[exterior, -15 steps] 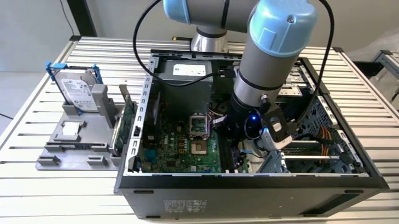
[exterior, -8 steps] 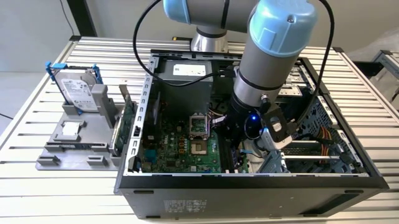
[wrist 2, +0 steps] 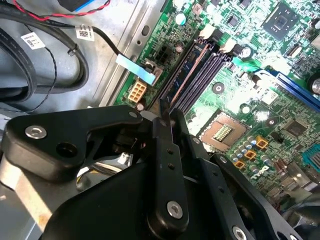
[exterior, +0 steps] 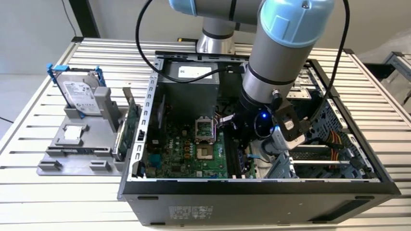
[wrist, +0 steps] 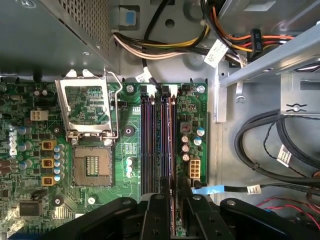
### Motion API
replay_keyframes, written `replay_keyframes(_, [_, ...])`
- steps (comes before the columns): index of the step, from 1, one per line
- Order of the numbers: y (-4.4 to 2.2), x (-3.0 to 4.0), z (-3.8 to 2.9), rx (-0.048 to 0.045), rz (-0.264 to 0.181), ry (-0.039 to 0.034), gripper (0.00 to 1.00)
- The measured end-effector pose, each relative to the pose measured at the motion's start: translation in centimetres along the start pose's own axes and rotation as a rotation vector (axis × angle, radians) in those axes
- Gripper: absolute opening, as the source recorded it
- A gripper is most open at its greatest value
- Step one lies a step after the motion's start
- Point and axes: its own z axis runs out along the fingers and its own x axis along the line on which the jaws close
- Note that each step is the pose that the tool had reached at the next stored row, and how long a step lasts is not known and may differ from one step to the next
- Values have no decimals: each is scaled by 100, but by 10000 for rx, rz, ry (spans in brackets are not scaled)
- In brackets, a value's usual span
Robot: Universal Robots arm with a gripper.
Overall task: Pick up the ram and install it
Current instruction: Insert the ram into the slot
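Observation:
The ram shows edge-on as a thin stick, lying along the outermost of the dark memory slots on the green motherboard. My gripper is low inside the open computer case, and its black fingers are shut on one end of the stick. In the second wrist view the ram runs away from the gripper over the slots. Whether it is fully seated in the slot I cannot tell. In the exterior view the gripper sits right of the processor socket.
Cable bundles and a metal drive cage crowd the slot area. A small blue-tagged cable lies beside the fingers. Outside the case, a grey holder carries a hard drive in a blue frame and a green expansion card.

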Motion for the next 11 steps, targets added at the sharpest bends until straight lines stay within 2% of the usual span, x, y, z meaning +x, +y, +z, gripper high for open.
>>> replay_keyframes(11, [-1,0,0,3,0,1,100])
